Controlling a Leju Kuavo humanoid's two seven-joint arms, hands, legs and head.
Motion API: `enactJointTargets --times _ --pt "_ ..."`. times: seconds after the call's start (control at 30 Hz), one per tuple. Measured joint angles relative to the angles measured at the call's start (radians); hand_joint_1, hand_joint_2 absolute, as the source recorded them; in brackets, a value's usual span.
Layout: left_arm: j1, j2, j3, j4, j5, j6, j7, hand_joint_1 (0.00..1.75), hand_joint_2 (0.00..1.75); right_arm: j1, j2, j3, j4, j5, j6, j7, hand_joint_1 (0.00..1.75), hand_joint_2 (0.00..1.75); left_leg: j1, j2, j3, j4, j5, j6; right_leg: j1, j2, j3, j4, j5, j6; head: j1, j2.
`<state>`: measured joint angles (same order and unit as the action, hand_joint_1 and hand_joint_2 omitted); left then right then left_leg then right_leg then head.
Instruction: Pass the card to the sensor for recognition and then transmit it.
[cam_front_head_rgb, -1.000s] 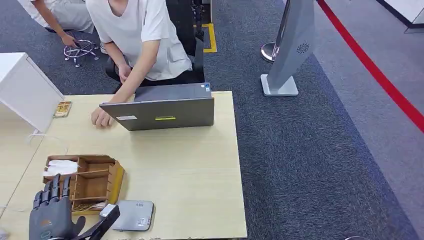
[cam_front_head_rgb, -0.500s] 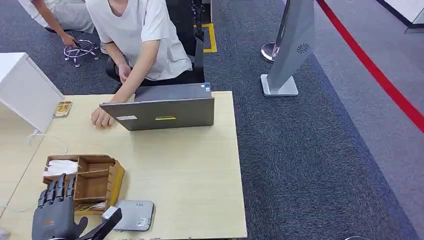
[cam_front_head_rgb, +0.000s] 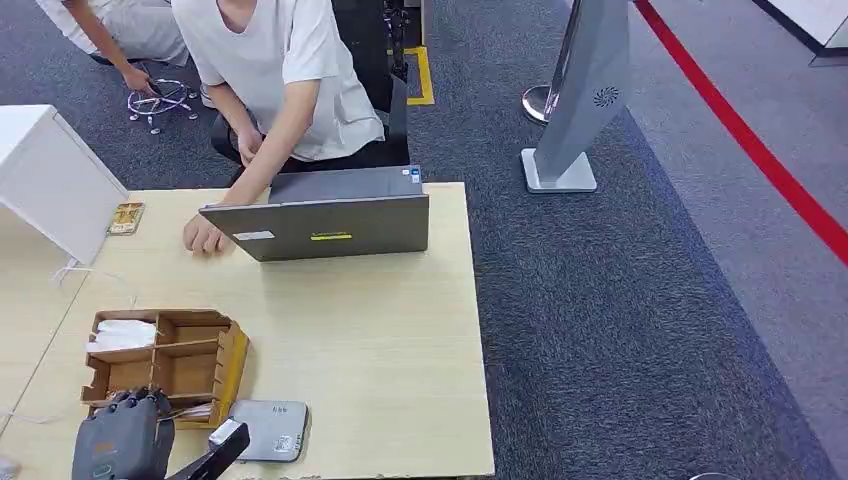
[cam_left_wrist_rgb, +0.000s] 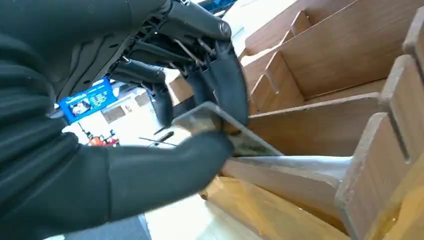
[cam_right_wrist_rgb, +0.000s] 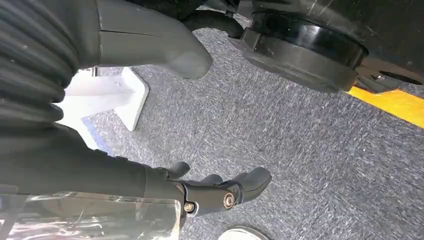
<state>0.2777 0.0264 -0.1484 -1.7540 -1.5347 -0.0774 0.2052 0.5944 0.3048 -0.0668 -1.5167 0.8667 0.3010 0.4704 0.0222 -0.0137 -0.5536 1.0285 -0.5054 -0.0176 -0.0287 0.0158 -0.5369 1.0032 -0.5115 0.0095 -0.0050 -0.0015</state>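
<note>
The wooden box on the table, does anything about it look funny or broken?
Not broken. The wooden box looks whole; white paper fills one far compartment. The left hand pinches a card tilted at its near edge.

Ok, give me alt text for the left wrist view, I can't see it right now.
The left hand pinches a thin card between its thumb and dark fingers, at the edge of a wooden organizer. The organizer's slotted dividers and compartments sit just past the card, and pale flat items lie in the compartment beneath it.
</note>
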Motion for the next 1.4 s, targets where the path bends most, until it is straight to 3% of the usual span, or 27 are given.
enactJointTargets --times 0.43,0.8,1.0,1.17,1.4 --pt "0.000 -0.037 0.045 0.000 0.000 0.002 -0.036 1.75 1.75 -0.001 0.000 -0.010 0.000 0.007 0.003 -0.001 0.00 1.75 0.000 0.000 0.000 0.000 0.000 0.000 0.000 0.000 0.001 0.000 0.000 0.000 0.000 0.000" --pt "0.006 -0.039 0.050 -0.031 0.000 0.015 -0.021 1.75 1.75 -0.001 0.000 -0.011 0.000 0.016 0.000 -0.003 0.00 1.75 0.000 0.000 0.000 0.000 0.000 0.000 0.000 0.000 0.000 0.000 0.000 0.000 0.000 0.000" --pt "0.014 -0.046 0.032 -0.157 0.000 -0.007 -0.081 1.75 1.75 0.001 0.000 -0.013 -0.001 0.014 0.000 -0.003 0.00 1.75 0.000 0.000 0.000 0.000 0.000 0.000 0.000 0.000 0.000 0.000 0.000 0.000 0.000 0.000" --pt "0.009 -0.044 -0.043 -0.317 0.000 -0.069 -0.082 1.75 1.75 0.007 0.000 -0.014 -0.002 0.012 -0.002 0.000 0.00 1.75 0.000 0.000 0.000 0.000 0.000 0.000 0.000 0.000 0.000 0.000 0.000 0.000 0.000 0.000" --pt "0.007 -0.043 -0.086 -0.393 0.000 -0.079 -0.080 1.75 1.75 0.009 0.000 -0.014 -0.006 0.011 -0.002 0.000 0.00 1.75 0.000 0.000 0.001 0.000 0.000 0.000 0.000 0.000 0.000 0.000 0.000 0.000 0.000 0.000"
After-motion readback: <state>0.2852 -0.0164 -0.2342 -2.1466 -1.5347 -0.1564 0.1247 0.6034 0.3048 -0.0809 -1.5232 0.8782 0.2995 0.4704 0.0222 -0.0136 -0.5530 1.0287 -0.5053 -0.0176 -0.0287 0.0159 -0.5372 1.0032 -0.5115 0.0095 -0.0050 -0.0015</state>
